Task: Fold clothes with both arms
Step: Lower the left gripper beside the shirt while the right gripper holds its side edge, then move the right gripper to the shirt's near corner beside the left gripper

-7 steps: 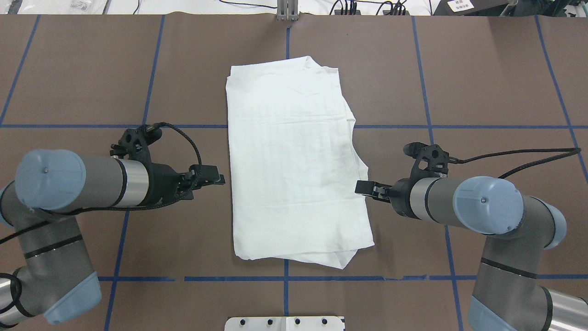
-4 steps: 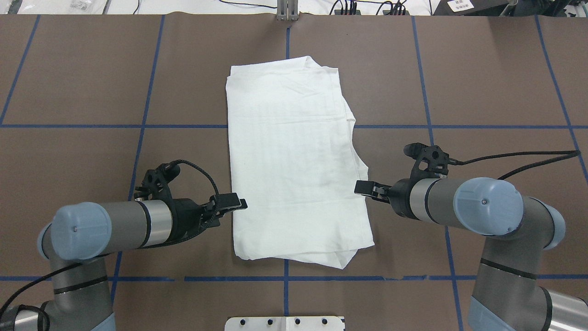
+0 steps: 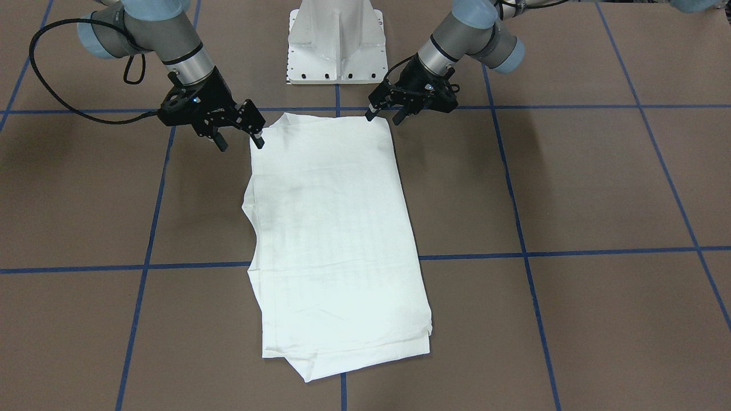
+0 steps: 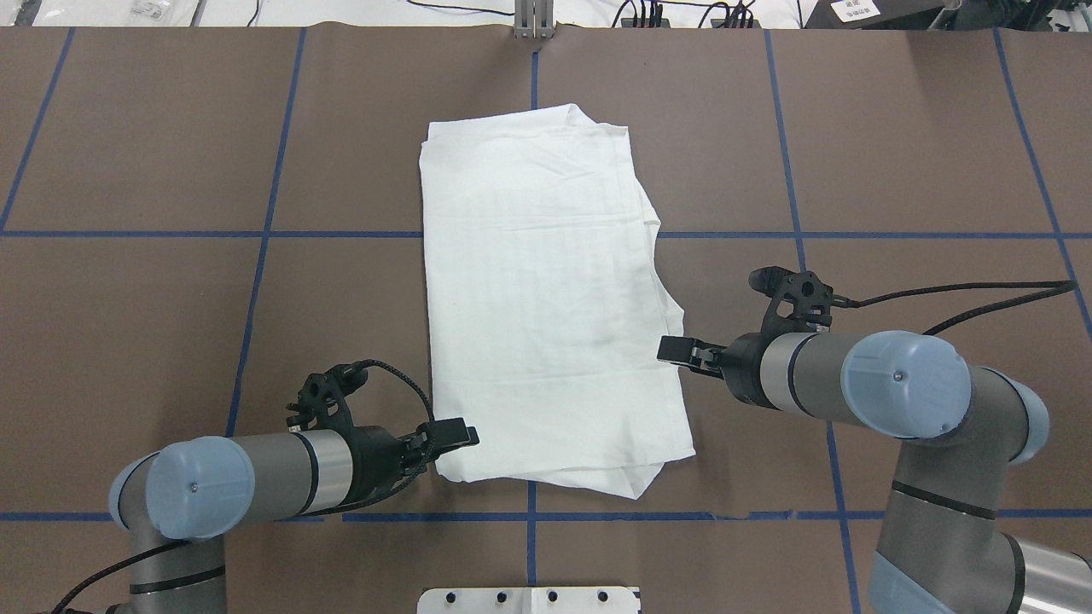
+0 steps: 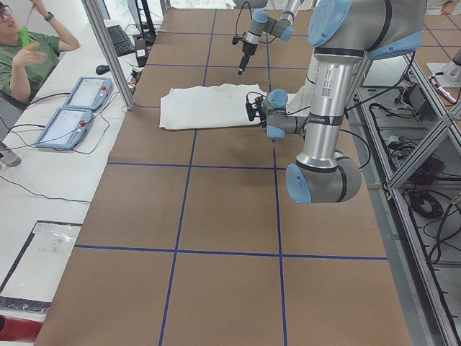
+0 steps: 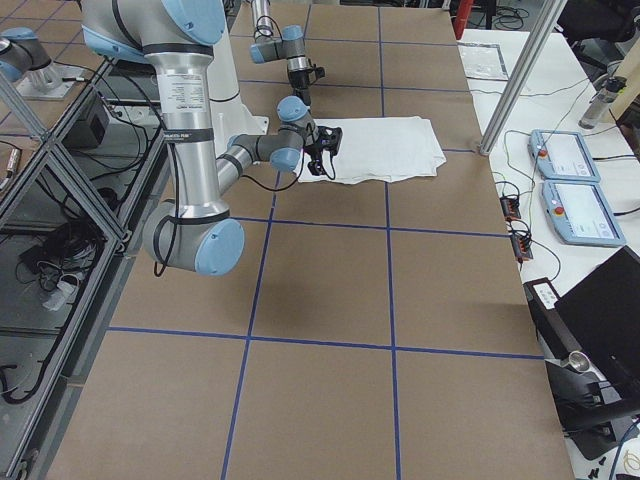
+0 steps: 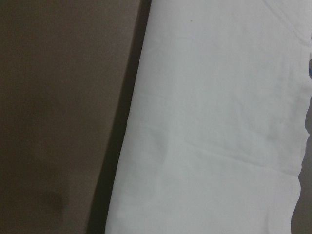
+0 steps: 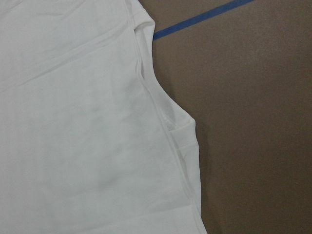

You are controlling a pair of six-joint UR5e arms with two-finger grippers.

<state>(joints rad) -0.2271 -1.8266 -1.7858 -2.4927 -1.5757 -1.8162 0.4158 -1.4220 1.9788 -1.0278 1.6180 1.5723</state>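
The white T-shirt (image 4: 546,298) lies folded into a long rectangle at the table's middle; it also shows in the front view (image 3: 337,240). Its text block, collar and label are hidden. My left gripper (image 4: 456,437) is open at the shirt's near left corner, and in the front view (image 3: 382,120) its fingers stand apart over that corner. My right gripper (image 4: 674,350) is open at the shirt's right edge, and in the front view (image 3: 241,145) one finger is at the cloth's edge. The left wrist view (image 7: 209,122) and the right wrist view (image 8: 83,122) show only cloth and table.
The white pedestal base (image 3: 337,40) stands at the table's near edge. Blue tape lines (image 4: 256,234) grid the brown table. A metal post (image 4: 534,21) stands at the far edge. An operator (image 5: 25,58) and two control pendants (image 5: 72,108) are beyond it.
My left arm has moved back toward the robot along the shirt's left edge, down to its near left corner. The right arm and the shirt have not moved.
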